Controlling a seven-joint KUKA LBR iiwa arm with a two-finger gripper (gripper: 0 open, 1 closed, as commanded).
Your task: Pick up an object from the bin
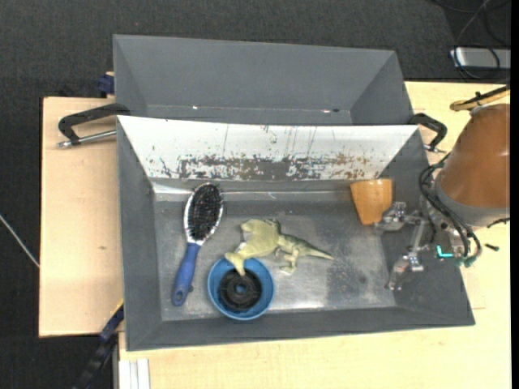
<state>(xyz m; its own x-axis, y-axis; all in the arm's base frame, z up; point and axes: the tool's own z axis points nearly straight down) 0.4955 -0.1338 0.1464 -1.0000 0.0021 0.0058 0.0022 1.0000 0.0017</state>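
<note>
Blue bowl [240, 288] sat at the bin's [243, 79] front; the orange cup [371, 200] in the bin's back-right corner looked light, stiff, slick, best pinched at its rim by the spread, empty claw [399, 248].

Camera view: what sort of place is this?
Probably a robot grasping test cell, not a home. A grey metal bin holds unrelated odds: a blue hairbrush, a toy dinosaur, an orange cup. A robot claw hangs inside the bin at the view's right.
</note>
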